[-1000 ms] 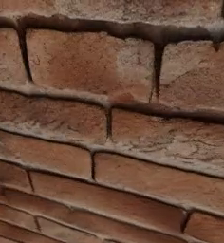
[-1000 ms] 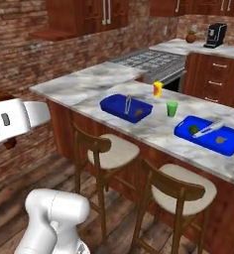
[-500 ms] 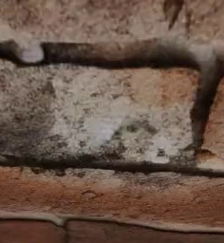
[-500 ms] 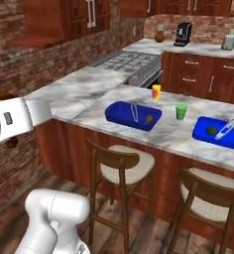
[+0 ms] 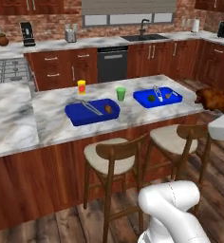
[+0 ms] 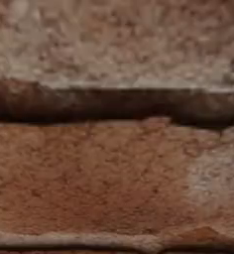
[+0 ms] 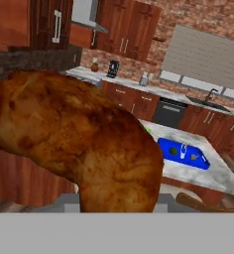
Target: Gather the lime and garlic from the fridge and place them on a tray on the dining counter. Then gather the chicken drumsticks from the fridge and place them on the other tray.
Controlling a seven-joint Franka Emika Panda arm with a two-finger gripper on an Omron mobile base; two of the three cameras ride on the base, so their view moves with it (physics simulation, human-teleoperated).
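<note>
Two blue trays (image 5: 91,113) (image 5: 158,97), a yellow cup (image 5: 81,87) and a green cup (image 5: 120,93) are carried directly on the marble dining counter (image 5: 52,123).

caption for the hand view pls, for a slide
Reddish-brown roasted chicken drumstick held close to the camera, with the marble-topped dining counter and a blue tray beyond.

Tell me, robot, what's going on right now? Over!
Gripper shut on chicken drumstick. Two blue trays on dining counter: near tray, far tray. Bar stools along the counter.
</note>
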